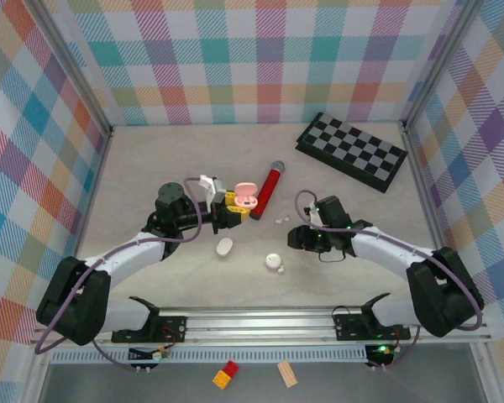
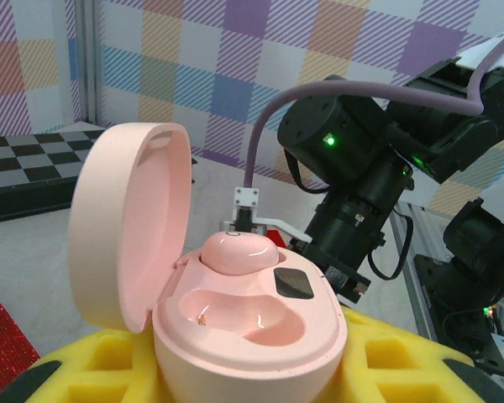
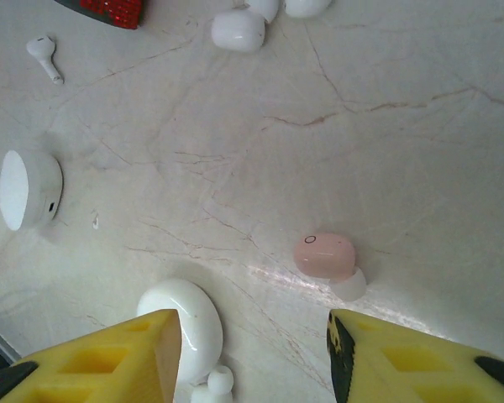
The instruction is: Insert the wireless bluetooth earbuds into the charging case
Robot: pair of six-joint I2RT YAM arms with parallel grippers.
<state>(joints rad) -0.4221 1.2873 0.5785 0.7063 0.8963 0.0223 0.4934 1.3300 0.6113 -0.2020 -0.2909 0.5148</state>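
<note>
While left claw (image 2: 244,382) grips open pink case (image 2: 235,323), right claw (image 3: 252,353) parted, empty, near pink earbud (image 3: 323,254).

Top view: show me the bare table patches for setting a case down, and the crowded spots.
Bare: the far left of the table, from the back wall to the left arm; also the stretch between the chessboard and the right arm. Crowded: the middle, around the pink case, red microphone, earbuds and white cases.

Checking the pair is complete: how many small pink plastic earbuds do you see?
2 pink earbuds: one sits in the open pink plastic charging case; the other lies on the pale table. More could be hidden.
</note>
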